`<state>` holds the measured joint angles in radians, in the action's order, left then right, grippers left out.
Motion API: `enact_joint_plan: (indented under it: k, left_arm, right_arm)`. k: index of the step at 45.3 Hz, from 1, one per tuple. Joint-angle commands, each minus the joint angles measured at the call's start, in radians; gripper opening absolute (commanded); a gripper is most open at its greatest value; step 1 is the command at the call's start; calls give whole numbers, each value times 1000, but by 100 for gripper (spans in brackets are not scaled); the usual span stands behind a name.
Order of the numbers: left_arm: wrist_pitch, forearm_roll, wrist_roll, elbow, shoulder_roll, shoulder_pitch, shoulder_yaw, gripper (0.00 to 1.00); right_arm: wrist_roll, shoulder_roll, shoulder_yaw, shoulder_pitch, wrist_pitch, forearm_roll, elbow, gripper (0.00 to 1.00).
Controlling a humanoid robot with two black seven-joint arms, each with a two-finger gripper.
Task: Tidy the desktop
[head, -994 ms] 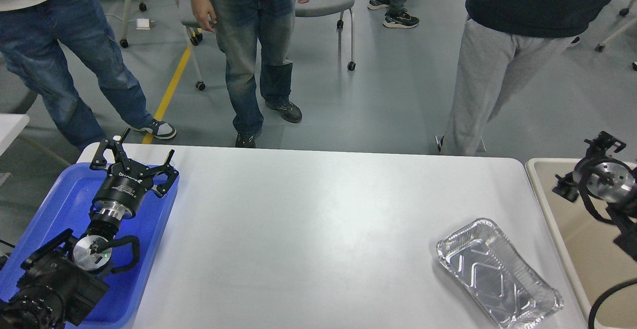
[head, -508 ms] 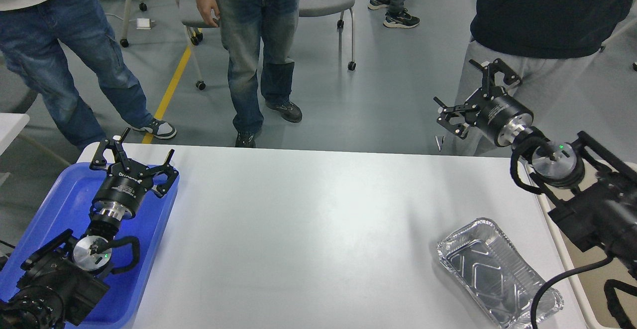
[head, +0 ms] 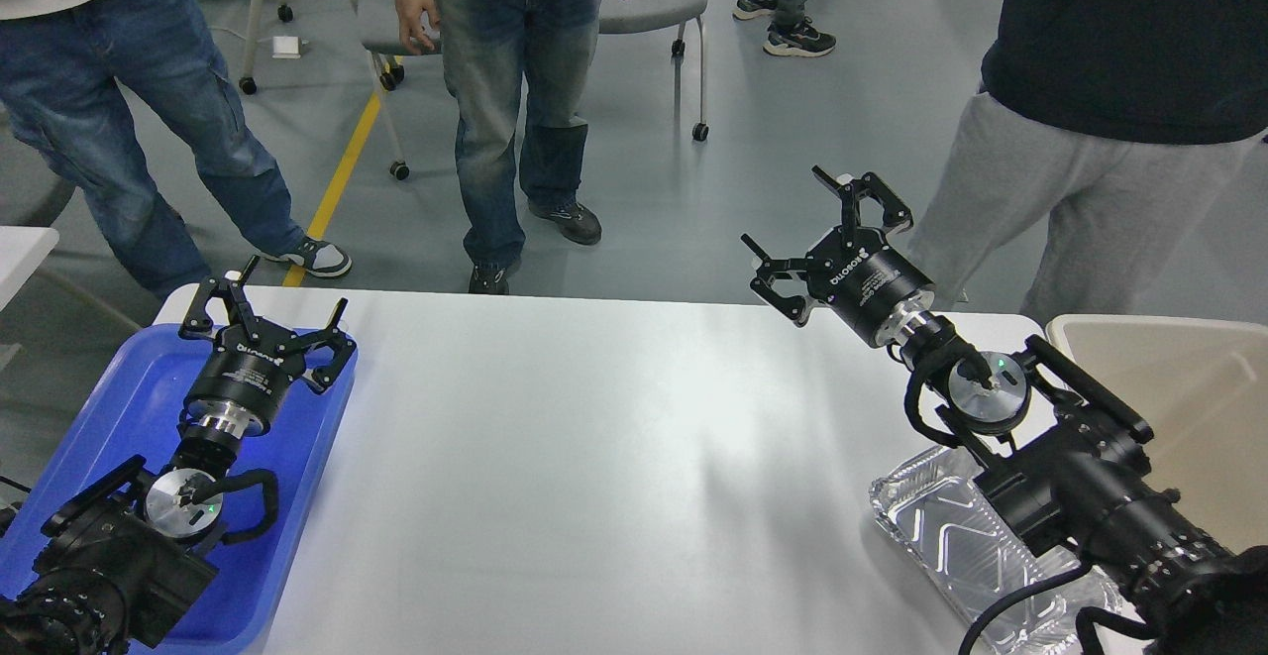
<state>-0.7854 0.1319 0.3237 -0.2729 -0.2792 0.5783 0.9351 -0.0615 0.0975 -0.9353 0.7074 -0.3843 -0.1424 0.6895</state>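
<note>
Head view shows the white table (head: 594,477) nearly bare: one foil tray (head: 951,536) lies on it near the right front corner, partly hidden under the right arm, so tidying looks unfinished. The right pincer (head: 827,239) hangs above the table's far edge, fingers spread wide, holding nothing. The left pincer (head: 265,323) hovers over the blue tray (head: 119,407) at the table's left end, also open and empty. A beige bin (head: 1169,378) stands just beside the right end, a likely home for the foil tray.
</note>
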Motion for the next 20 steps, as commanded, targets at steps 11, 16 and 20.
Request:
enact_joint_plan:
  k: [11,16,20]
  left_arm:
    - [0,0,0,0,0,0,-1,100]
    - [0,0,0,0,0,0,1,100]
    - [0,0,0,0,0,0,1,100]
  right_arm:
    - [2,-65,4,-51,-36,1,-61,100]
    - [2,-65,6,-54,-39,1,-91,100]
    - [2,-65,6,-55,-39,1,-105,100]
